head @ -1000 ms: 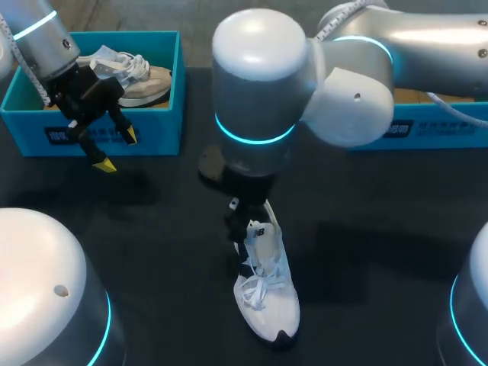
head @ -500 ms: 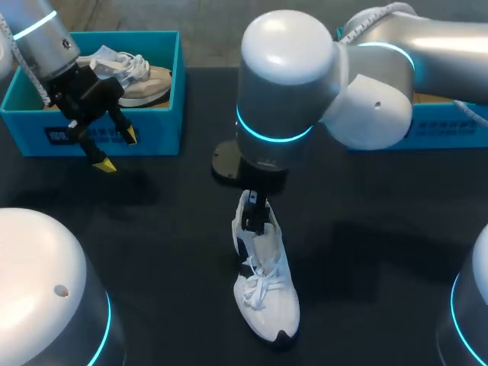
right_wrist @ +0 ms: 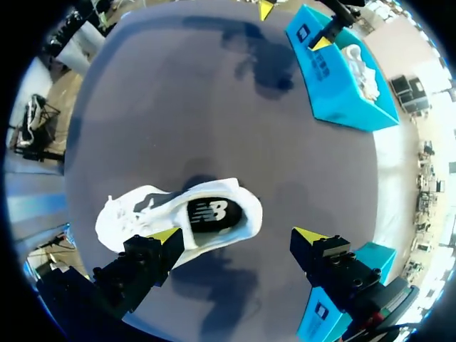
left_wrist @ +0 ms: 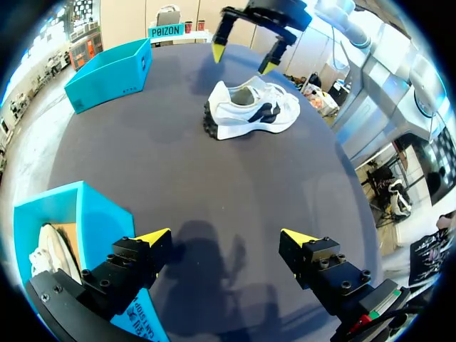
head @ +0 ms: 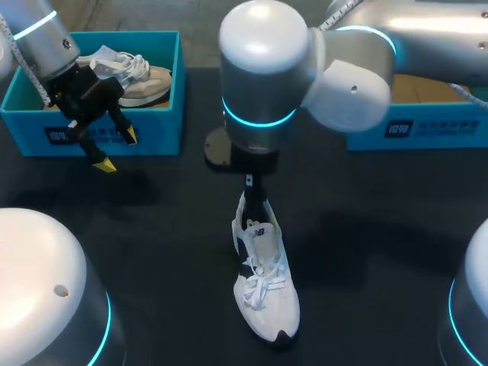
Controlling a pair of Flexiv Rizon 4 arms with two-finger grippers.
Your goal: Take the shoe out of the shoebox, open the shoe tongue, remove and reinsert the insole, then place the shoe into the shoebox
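One shoe (head: pixel 265 282), toe nearward, heel away.

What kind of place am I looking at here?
Probably a robot test bench for shoe handling: left arm and right arm over a dark table, a white shoe on it, a blue shoebox beyond.

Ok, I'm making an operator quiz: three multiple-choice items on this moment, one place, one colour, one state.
1. Where is the white shoe? A in a shoebox; B on the table; C in a gripper.
2. What colour is the left shoebox? A red; B blue; C yellow.
3. The right gripper is: A open; B shut on the shoe; C shut on an insole.
Answers: B, it lies on the dark table; B, its walls are blue; A, its yellow tips stand apart above the heel.
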